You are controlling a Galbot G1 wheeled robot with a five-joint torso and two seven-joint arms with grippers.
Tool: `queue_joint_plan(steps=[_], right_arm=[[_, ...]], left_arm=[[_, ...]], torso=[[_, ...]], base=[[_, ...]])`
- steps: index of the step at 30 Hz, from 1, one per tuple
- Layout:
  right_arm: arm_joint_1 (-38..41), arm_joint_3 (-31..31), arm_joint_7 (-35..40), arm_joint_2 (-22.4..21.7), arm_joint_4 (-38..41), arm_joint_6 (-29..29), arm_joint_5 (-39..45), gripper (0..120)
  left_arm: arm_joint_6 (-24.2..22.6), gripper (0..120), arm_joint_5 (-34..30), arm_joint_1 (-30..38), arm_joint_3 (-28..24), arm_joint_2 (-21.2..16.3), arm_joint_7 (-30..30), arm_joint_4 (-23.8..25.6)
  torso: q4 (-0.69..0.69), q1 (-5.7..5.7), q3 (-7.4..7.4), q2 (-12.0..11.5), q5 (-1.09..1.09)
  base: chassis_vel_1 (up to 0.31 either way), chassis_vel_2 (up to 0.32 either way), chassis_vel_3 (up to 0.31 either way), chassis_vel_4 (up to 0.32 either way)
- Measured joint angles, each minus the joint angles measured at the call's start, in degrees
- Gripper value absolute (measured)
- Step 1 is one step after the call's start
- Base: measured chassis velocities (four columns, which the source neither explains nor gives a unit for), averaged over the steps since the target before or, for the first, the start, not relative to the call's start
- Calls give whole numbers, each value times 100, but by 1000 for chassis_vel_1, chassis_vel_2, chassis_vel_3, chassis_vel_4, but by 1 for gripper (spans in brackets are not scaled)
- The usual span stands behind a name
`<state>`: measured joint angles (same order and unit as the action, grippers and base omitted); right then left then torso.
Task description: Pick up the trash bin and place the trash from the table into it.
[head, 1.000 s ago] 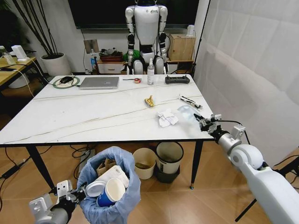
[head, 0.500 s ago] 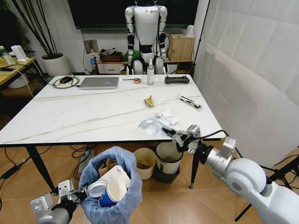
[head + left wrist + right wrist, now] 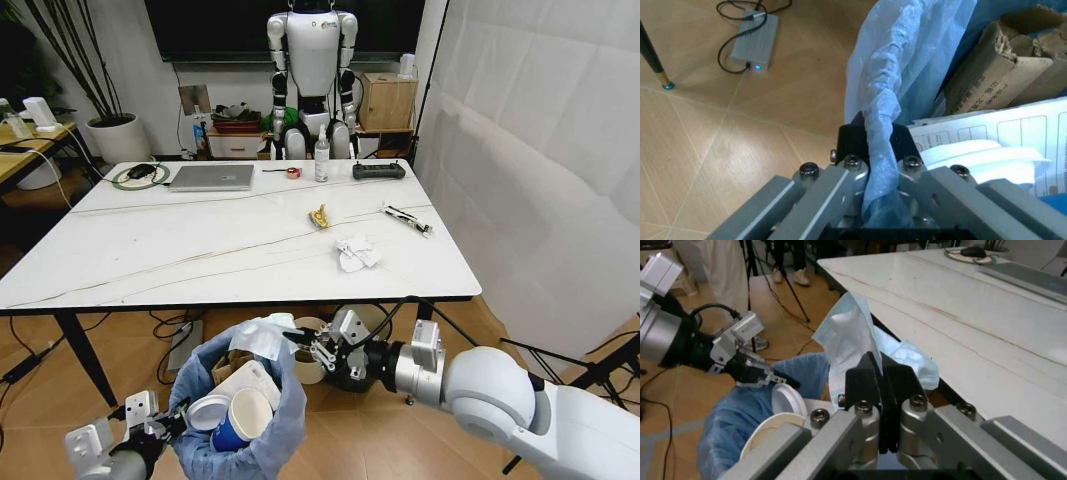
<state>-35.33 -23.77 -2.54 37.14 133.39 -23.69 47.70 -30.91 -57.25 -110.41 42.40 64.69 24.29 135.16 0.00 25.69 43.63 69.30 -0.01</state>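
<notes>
Below the near edge of the table (image 3: 200, 260), we hold the trash bin (image 3: 235, 420) off the floor, its light-blue bag billowing over the rim. Our left gripper (image 3: 877, 150) is clamped on a twisted fold of that bag at the bin's rim; in the head view the left gripper sits low at the bin's left side.

Bin contents seen from the head camera: blue paper cup (image 3: 240, 422), white round lid (image 3: 207, 410), white carton (image 3: 250, 378), brown cardboard (image 3: 232, 362). From the left wrist, the cardboard (image 3: 1000, 65) carries small printed lines, too fine for us to read; the white carton (image 3: 1000, 135) shows a printed grid of boxes, text not legible.

Our right gripper (image 3: 300, 345) reaches in from the right, just above the bin's rim on its table side. Its jaws are pinched together on a pale blue crumpled face mask (image 3: 853, 345), which hangs over the bin mouth.

On the tabletop: crumpled white tissues (image 3: 357, 252) near the right front, a yellow snack wrapper (image 3: 319, 216) farther back, a thin black-and-white scrap (image 3: 408, 219) toward the right edge. At the far side lie a silver laptop (image 3: 212, 177) and a black controller (image 3: 379, 171). No writing is readable on any of these.
</notes>
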Motion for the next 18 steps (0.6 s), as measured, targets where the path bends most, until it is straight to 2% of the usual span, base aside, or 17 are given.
queue_joint_plan(steps=[4,7,8,10,12,18], right_arm=[[507,-441,152,66,50,-146,201,0],[1125,-981,591,328,230,-779,738,0],[1125,-981,591,328,230,-779,738,0],[1520,-1245,887,556,309,-1196,1133,0],[1840,-1475,1067,791,292,-1370,1313,0],[1931,-1585,1346,1141,72,-1840,1711,0]], left_arm=[[-13,0,3,20,-19,-3,0,-10],[-25,0,-8,20,-10,-26,-1,-10],[-25,0,-8,20,-10,-26,-1,-10],[-26,0,-13,23,-1,-33,1,-14],[-27,0,-14,24,1,-22,2,-17],[-27,0,4,-2,9,-15,2,5]], torso=[[-1,0,0,0,0],[0,0,0,0,1],[0,0,0,0,1],[-1,0,0,0,0],[1,0,0,0,-1],[0,0,0,0,-1]], base=[[0,0,0,0],[0,0,0,0],[0,0,0,0],[0,0,0,0],[0,0,0,0],[0,0,0,0]])
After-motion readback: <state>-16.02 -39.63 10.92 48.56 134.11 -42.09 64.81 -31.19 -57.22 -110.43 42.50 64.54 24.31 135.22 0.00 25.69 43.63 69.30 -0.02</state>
